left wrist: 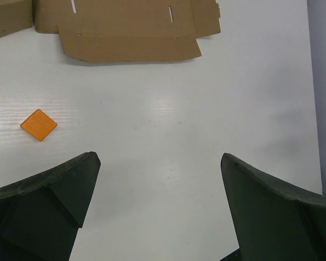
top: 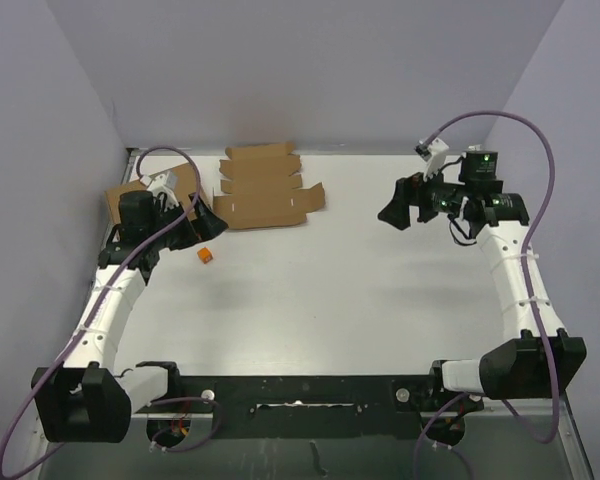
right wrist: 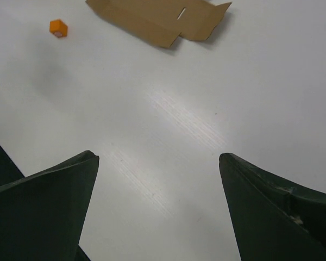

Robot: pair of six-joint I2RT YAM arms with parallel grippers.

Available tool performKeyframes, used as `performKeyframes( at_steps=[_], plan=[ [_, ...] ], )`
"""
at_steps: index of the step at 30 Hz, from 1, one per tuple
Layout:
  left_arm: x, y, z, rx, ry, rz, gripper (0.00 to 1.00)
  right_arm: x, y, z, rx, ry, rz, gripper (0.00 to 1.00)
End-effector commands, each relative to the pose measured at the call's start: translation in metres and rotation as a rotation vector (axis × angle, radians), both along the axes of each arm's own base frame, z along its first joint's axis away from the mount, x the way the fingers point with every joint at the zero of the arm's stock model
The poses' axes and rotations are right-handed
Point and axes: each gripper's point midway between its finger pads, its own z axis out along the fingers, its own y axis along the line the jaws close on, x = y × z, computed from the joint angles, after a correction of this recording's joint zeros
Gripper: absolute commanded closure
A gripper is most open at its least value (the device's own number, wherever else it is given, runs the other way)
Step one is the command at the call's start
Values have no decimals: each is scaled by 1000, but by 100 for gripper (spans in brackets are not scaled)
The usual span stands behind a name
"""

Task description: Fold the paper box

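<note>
The paper box [top: 265,190] lies flat and unfolded on the white bench [top: 330,300], at upper centre of the overhead frame. The left tool [top: 202,224], jaws spread wide and holding nothing, hovers just beside the box's lower-left corner, with an orange cube [top: 206,256] just below it. The right tool [top: 398,207], likewise wide open and empty, hangs at upper right, well apart from the box. A plain cardboard box [top: 113,202] sits at upper left, partly hidden by the left arm.

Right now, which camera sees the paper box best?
The top external view: nearly the whole paper box lies flat there. The left wrist view shows only its near edge; the right wrist view, just one end.
</note>
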Motion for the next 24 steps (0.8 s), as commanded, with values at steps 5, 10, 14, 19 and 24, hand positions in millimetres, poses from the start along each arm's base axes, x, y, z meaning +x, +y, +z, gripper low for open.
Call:
performKeyframes(
  at_steps=[5, 10, 14, 19, 24],
  plan=[
    [15, -18, 5, 70, -139, -46, 5, -11, 13, -12, 226, -151, 146, 2],
    [29, -21, -11, 75, -148, -37, 8, -18, 4, -35, 236, -124, 172, 2],
    [42, -21, -22, 90, -140, -29, 10, -18, 2, -39, 268, -121, 179, 2],
    [52, -14, -20, 154, -142, -14, 11, -17, 3, -36, 283, -124, 193, 2],
    [66, -1, -15, 243, -118, 16, 11, -15, 2, -38, 283, -121, 190, 2]
  ],
)
